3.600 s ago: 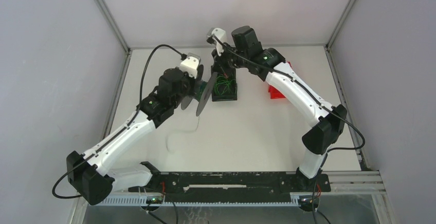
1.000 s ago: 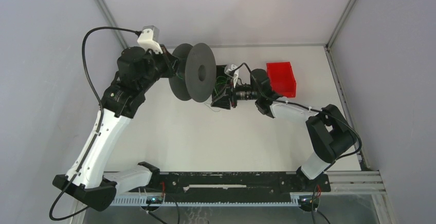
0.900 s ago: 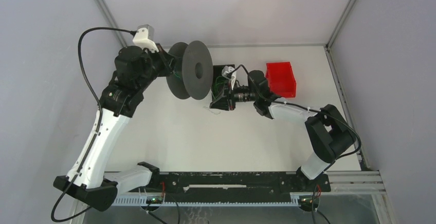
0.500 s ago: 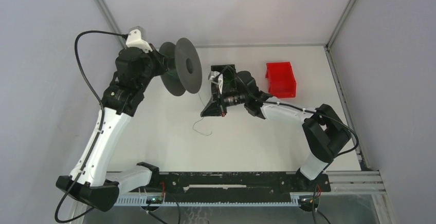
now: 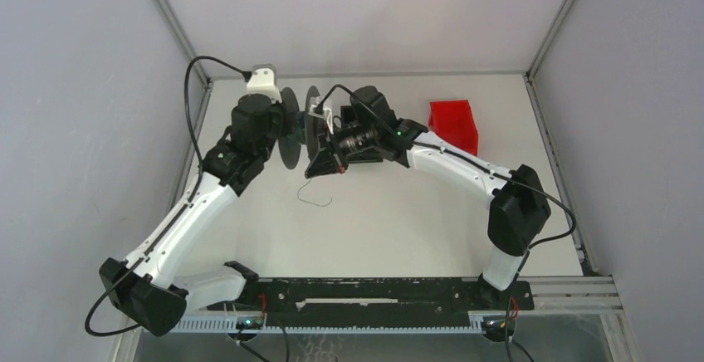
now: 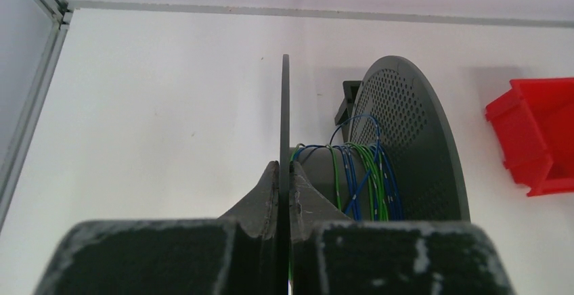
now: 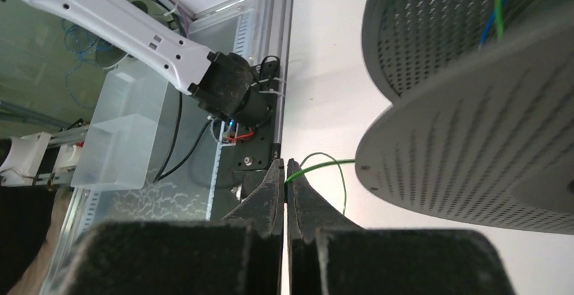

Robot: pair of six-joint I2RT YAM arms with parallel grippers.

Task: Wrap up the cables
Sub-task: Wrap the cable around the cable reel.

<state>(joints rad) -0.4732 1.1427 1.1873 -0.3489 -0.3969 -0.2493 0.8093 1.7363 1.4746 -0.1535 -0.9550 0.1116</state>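
There are two robot arms, the left arm (image 5: pixel 203 204) and the right arm (image 5: pixel 465 167). Each carries one end effector: the left end effector (image 6: pixel 284 166) and the right end effector (image 7: pixel 284 163). There is one grey reel (image 6: pixel 406 139) with two round flanges, and one red bin (image 5: pixel 454 127). The cables (image 6: pixel 369 180) on the reel have two colours, green and blue; their turns I cannot count. One loose wire end (image 5: pixel 315 201) shows.

Overhead looks down; both wrists closely share spool (image 6: pixel 413 146).

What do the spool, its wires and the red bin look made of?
The spool looks like matte grey plastic: thin, perforated flanges. The wires show smooth green and blue insulation, presumably over metal, bending into loose loops. The red bin seems moulded plastic with slight sheen.
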